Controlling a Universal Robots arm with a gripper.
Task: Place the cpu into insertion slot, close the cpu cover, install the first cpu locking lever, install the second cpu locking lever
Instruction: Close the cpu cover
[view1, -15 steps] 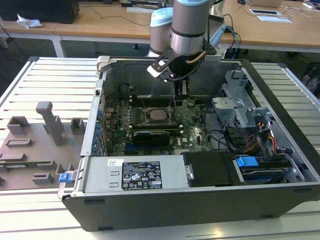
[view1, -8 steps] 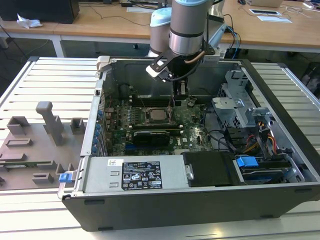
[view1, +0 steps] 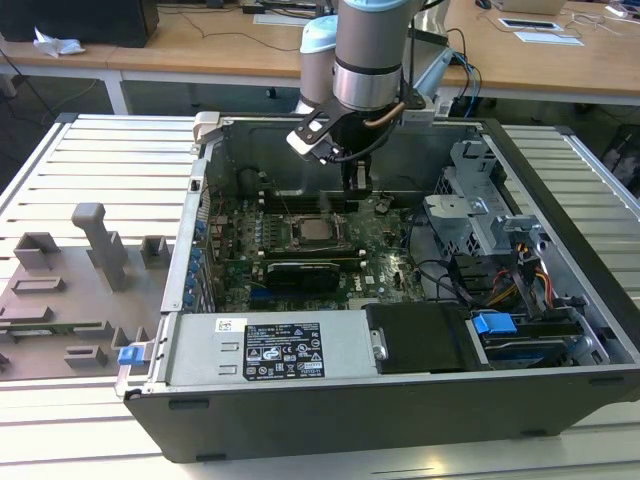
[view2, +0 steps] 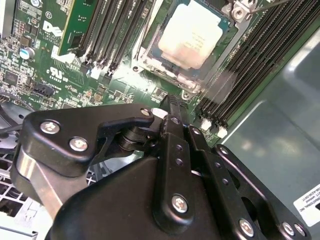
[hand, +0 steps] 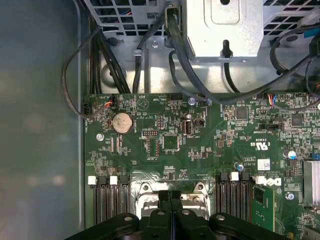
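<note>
The cpu lies flat in the insertion slot on the green motherboard, its silver top showing, and the cpu cover is not yet down around it. In the second wrist view the cpu is close beyond the fingertips. My gripper hangs just above the board, a little toward the exterior view's right and rear of the socket. Its black fingers are pressed together with nothing between them, shut. The socket frame shows on both sides of my gripper.
Black memory slots flank the socket on both sides. A silver drive cage and bundled cables stand toward the exterior view's right. A power supply fills the case front. Grey fixtures sit on the table outside the case.
</note>
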